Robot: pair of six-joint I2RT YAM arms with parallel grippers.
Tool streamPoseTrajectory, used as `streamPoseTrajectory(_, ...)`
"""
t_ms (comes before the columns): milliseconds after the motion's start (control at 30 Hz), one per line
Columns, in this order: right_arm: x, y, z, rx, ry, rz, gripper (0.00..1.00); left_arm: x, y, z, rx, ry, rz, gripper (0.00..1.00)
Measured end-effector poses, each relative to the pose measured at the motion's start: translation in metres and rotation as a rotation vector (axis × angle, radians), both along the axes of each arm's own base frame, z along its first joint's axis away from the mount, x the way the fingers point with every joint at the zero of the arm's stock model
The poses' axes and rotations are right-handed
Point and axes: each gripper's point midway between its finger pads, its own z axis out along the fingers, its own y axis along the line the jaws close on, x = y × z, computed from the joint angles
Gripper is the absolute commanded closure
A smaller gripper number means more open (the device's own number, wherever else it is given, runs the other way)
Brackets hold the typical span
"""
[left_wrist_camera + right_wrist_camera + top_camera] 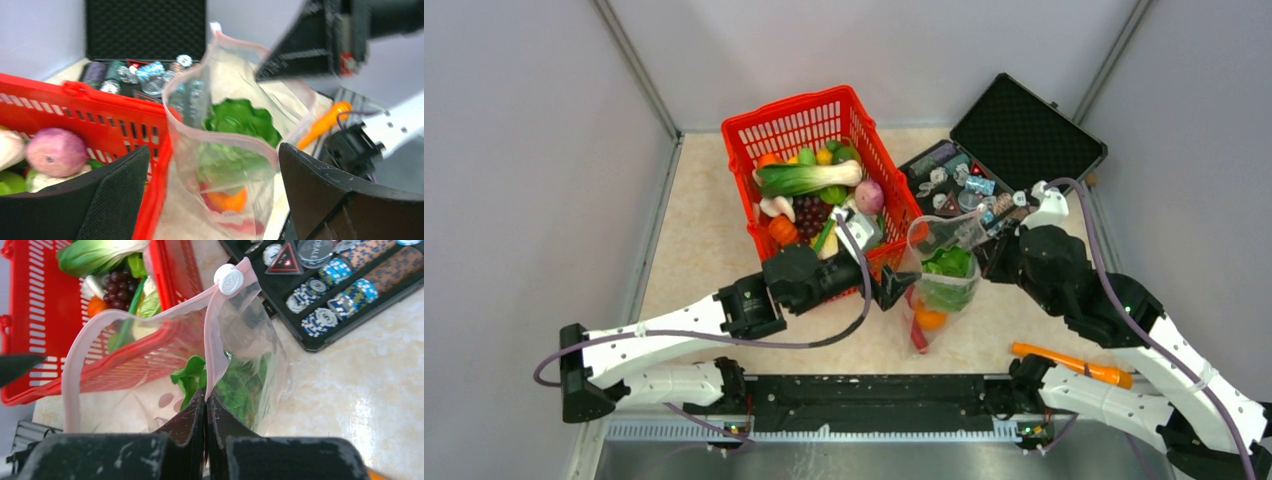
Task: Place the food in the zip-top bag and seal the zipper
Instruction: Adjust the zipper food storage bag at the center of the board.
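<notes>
The clear zip-top bag (941,283) hangs from my right gripper over the table, just right of the red basket. Its mouth hangs open. Inside lie green lettuce (948,264), an orange round (930,319) and a red chili (918,338). My right gripper (206,397) is shut on the pink zipper (145,315) strip below its white slider (229,279) and holds that edge up. My left gripper (215,200) is open at the bag's left side. In its wrist view the bag (225,150) sits ahead between the two pads. More food (809,180) fills the basket.
The red basket (744,140) stands at the back left, close against the bag. An open black case (1024,135) of chips and trinkets lies at the back right. An orange carrot (1072,364) lies near the right arm's base. Grey walls close in both sides.
</notes>
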Motion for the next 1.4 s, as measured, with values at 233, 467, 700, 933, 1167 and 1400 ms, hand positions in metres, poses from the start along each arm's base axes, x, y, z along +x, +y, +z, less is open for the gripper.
streamPoseTrajectory(233, -0.004, 0.011, 0.016, 0.05, -0.05, 0.076, 1.0, 0.054, 0.006, 0.033, -0.048, 0.095, 0.136, 0.05)
streamPoseTrajectory(467, -0.007, 0.008, 0.02, 0.061, -0.065, 0.086, 1.0, 0.063, -0.013, 0.001, 0.072, 0.207, 0.139, 0.09)
streamPoseTrajectory(700, -0.007, 0.008, 0.019, 0.06, -0.065, 0.083, 1.0, 0.039, -0.004, -0.009, 0.147, 0.287, 0.061, 0.05)
streamPoseTrajectory(933, -0.003, 0.013, 0.017, 0.056, -0.062, 0.085, 1.0, 0.008, 0.011, 0.037, 0.068, 0.264, -0.056, 0.05)
streamPoseTrajectory(1167, 0.003, 0.022, 0.016, 0.056, -0.061, 0.094, 1.0, -0.006, 0.004, 0.025, 0.116, 0.33, -0.132, 0.13)
streamPoseTrajectory(1400, 0.003, 0.026, 0.017, 0.063, -0.06, 0.111, 1.0, -0.005, -0.019, -0.025, 0.257, 0.421, -0.132, 0.49)
